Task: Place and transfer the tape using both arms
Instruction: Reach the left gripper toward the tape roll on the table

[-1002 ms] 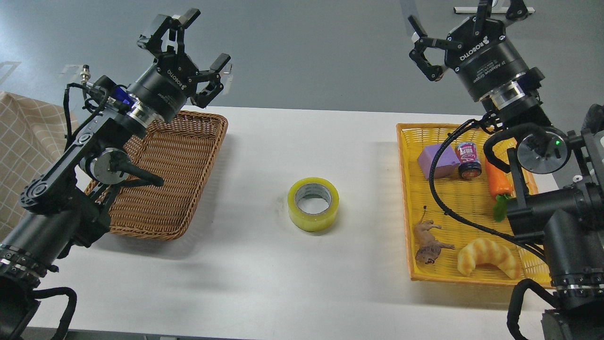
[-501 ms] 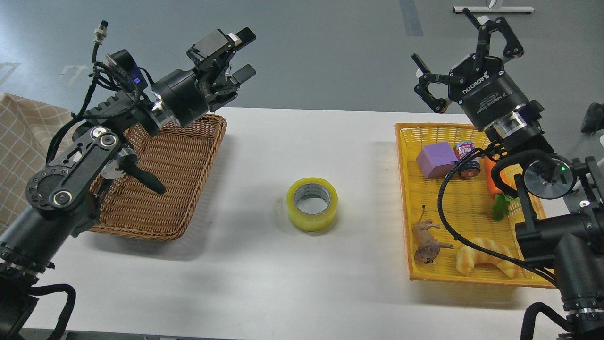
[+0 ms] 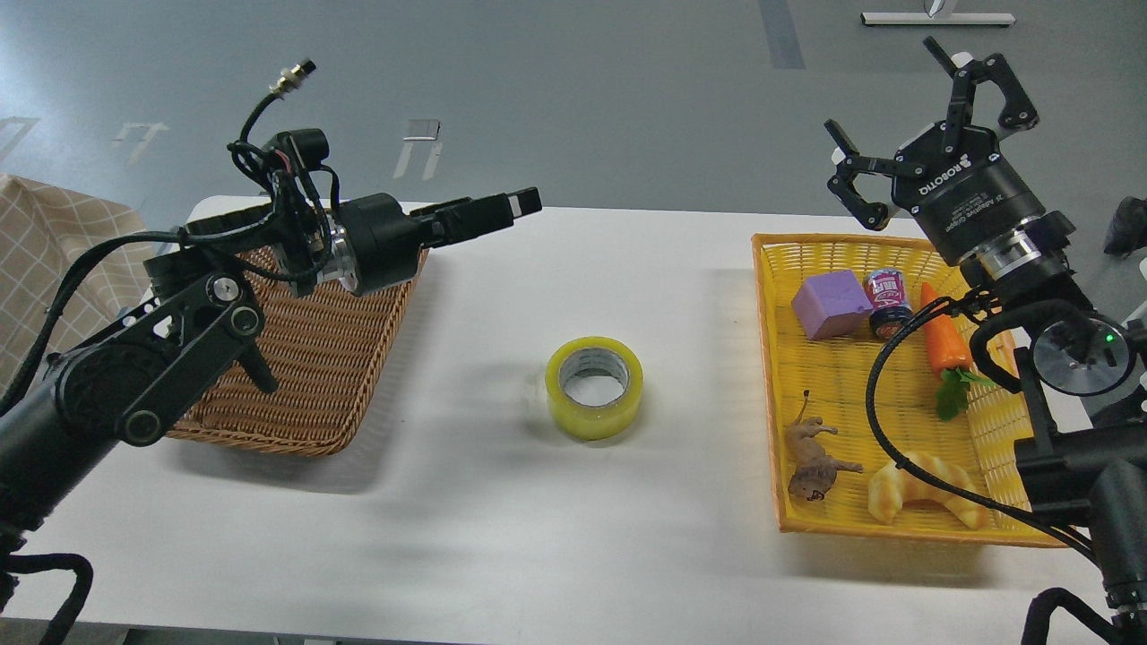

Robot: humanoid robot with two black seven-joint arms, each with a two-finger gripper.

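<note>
A white desk [image 3: 502,537] carries the whole scene, with a brown wicker basket [image 3: 332,358] at the left and a yellow basket [image 3: 771,376] at the right, and the tape [image 3: 596,387] lying flat on its side on the bare desk between them, well apart from both, its grey-white core facing up. The left arm [image 3: 134,376] reaches in over the wicker basket with its left pincer [image 3: 488,211] turned side-on and pointing right toward the middle of the desk, raised above the surface and slightly left of the roll; seen edge-on like this, it cannot be told whether its fingers are spread or pressed together. The right arm [image 3: 1057,358] rises over the yellow basket, its right pincer [image 3: 932,116] held high at the far right with fingers spread wide and nothing between them. Neither arm touches the tape, so the pickup appears to be the step in hand. Done well, the nearer pincer probably comes down squarely over the roll, with one finger inside the core and one outside the wall, or spanning the full width, and closes without skidding the roll. The purple block [image 3: 832,305], small can [image 3: 887,300], carrot [image 3: 948,345], croissant toy [image 3: 927,488] and animal figure [image 3: 815,461] in the yellow basket are best left undisturbed.
</note>
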